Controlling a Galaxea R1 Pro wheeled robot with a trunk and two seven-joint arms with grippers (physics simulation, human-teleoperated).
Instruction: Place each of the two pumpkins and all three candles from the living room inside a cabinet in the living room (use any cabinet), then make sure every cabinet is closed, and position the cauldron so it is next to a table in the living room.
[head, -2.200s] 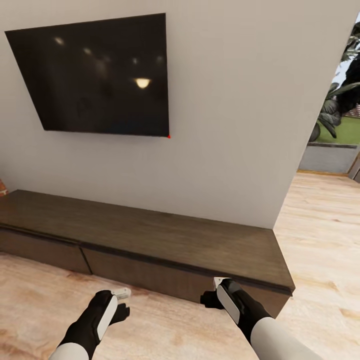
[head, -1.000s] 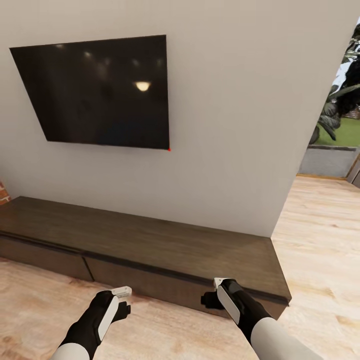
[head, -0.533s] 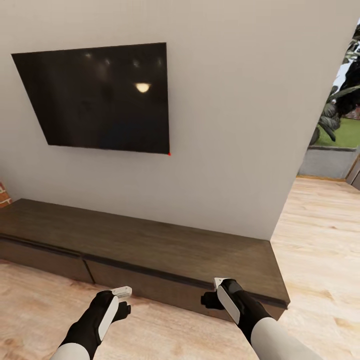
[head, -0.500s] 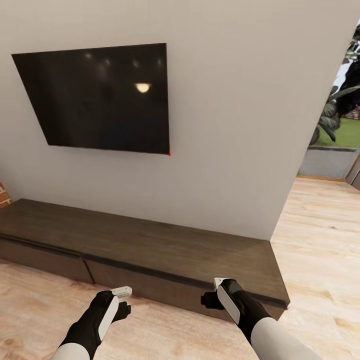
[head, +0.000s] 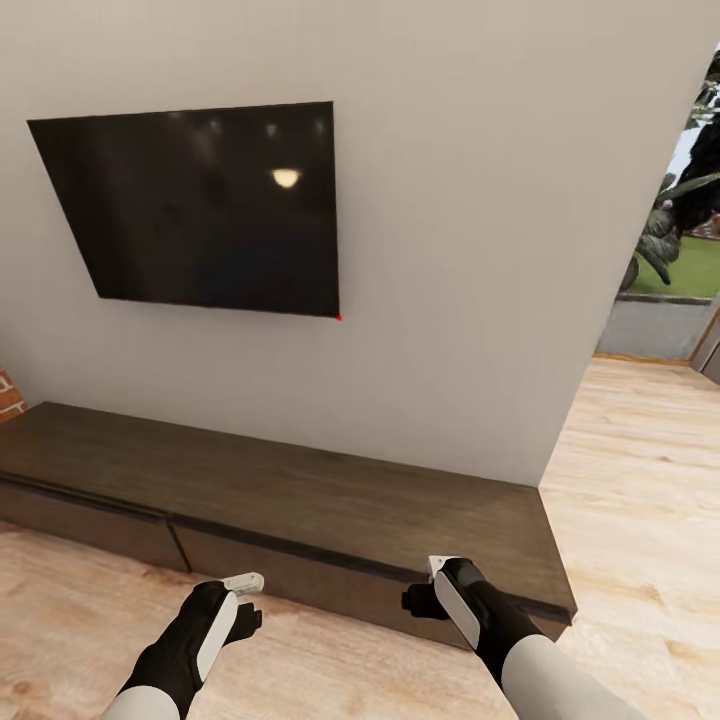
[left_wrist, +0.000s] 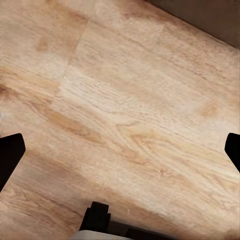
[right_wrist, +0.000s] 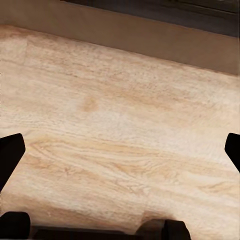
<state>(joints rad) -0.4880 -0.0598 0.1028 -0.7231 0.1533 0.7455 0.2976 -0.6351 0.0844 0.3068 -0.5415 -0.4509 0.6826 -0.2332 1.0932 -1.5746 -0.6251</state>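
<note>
Head view: a grey wall (head: 460, 250) carries a dark television (head: 200, 205) over the shut cabinet (head: 300, 490).
Beyond both spread-fingered, empty grippers, left gripper (head: 243, 598) and right gripper (head: 428, 590), lies wood floor (left_wrist: 125, 115); the cabinet's left end is cut off.

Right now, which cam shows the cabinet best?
Head view: most of the cabinet under the TV, drawer fronts flush. The right wrist view catches a strip of its front above the floor; the left wrist view, a dark corner.

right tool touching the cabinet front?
Apart. In the right wrist view, bare floor separates the open right tool from the cabinet front.
</note>
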